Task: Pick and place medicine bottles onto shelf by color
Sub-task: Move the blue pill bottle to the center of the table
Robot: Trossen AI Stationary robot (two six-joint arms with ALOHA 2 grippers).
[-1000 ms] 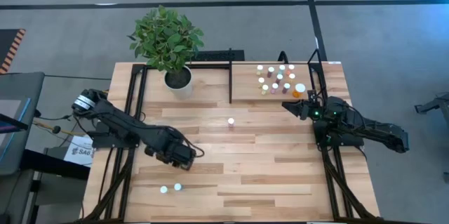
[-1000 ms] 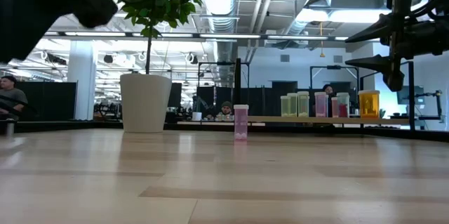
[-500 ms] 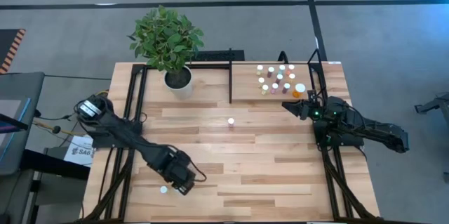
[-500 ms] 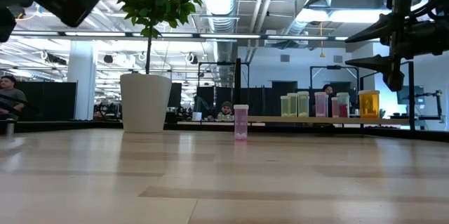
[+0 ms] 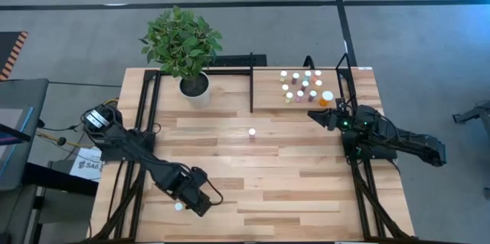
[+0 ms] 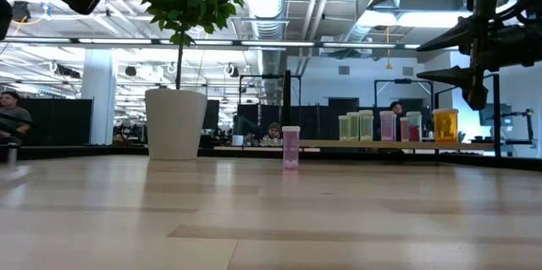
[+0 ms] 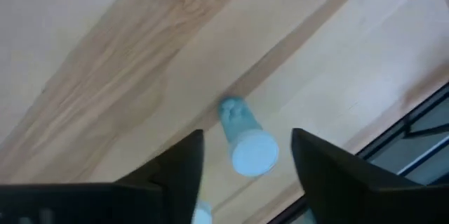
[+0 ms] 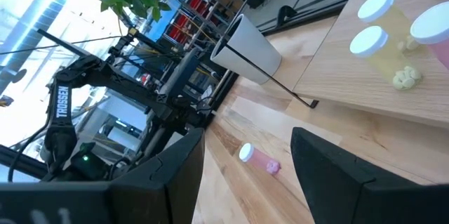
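Overhead arrangement: left end effector (image 5: 197,203) near the front-left of the light plank surface (image 5: 291,175), fingers spread apart above a small white-capped greenish bottle (image 7: 242,136), not gripping it; a second white-capped bottle (image 5: 178,206) stands just beside. Right end effector (image 5: 318,117) hangs with fingers parted, holding nothing, beside the black-framed light-wood shelf (image 5: 268,95) bearing grouped bottles (image 5: 303,85). One pink bottle (image 6: 290,146) stands mid-surface.
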